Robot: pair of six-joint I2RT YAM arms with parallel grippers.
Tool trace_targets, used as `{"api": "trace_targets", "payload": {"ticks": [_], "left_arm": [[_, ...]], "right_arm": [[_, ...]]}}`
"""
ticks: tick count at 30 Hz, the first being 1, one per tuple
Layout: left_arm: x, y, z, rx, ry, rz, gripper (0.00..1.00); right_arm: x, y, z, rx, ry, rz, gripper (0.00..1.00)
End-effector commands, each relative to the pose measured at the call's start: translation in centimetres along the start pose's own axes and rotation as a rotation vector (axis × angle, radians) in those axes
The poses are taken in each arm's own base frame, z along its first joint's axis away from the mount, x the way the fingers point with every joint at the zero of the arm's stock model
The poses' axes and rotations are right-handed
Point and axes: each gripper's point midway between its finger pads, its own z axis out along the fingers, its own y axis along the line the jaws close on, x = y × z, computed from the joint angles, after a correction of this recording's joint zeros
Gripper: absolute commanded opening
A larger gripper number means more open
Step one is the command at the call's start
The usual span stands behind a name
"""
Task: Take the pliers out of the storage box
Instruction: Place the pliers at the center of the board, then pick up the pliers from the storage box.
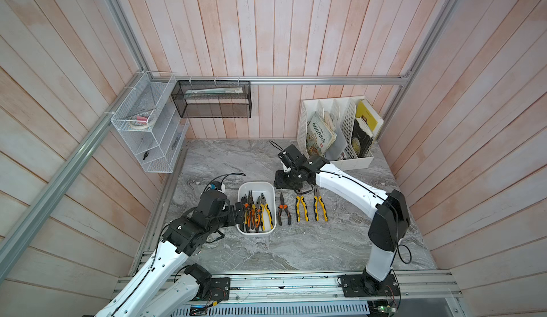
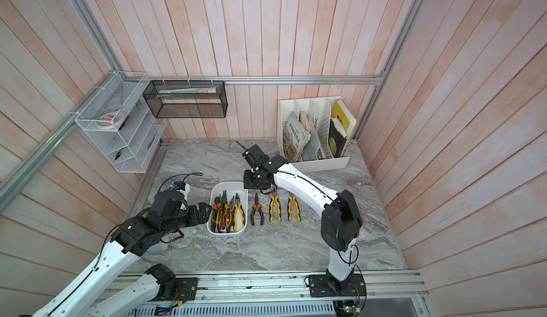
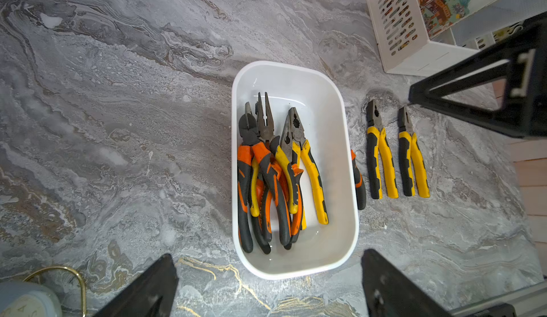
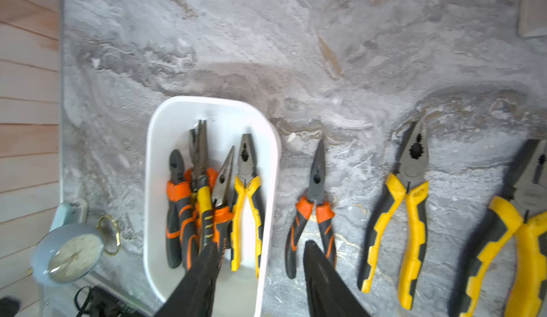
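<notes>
Left gripper (image 3: pixel 268 255): fingers spread wide, empty, at the storage box's (image 3: pixel 296 81) left wall. Right gripper (image 4: pixel 261 244): fingers apart, gripping nothing, above the marble table (image 1: pixel 296 247) by the nose end of the laid-out row. We see a pile of pliers (image 3: pixel 275 167) in the box. Three lie just beside it: orange needle-nose pliers (image 4: pixel 315 200), yellow combination pliers (image 4: pixel 405 209) and a second yellow pair (image 4: pixel 521 232).

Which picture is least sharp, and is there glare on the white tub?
Right wrist view: the softest; the small white plastic tub and the orange-and-black needle-nosed pliers beside it look smeared. Left wrist view: crisp, with a faint sheen on the tub floor. Both top views: even light, soft shadows, wall planks splayed by the wide lens.
</notes>
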Motion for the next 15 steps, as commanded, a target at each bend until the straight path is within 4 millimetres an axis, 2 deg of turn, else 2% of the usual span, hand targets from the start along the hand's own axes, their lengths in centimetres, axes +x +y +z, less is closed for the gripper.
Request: {"api": "trace_targets", "payload": {"ticks": [1,4,8,11,15], "left_arm": [[0.1,0.3,-0.1,-0.012,-0.006,0.007,1.0],[-0.2,0.4,-0.4,-0.02,-0.019,-0.002,1.0],[-1.2,1.3,-2.4,-0.037,-0.104,-0.047,1.0],[-2.0,2.2,-4.9,-0.035,-0.205,-0.112,1.0],[-2.0,3.9,-8.9,-0.016,-0.318,-0.241,1.0]], "right_arm": [[3.1,2.5,1.0,-0.078,0.075,-0.031,0.49],[5.0,4.5,1.7,-0.099,0.106,-0.073,0.49],[6.7,6.4,3.3,-0.106,0.147,-0.099,0.49],[7.4,7.4,4.6,-0.101,0.172,-0.109,0.48],[8.1,8.2,6.1,-0.075,0.204,-0.136,0.48]]}}
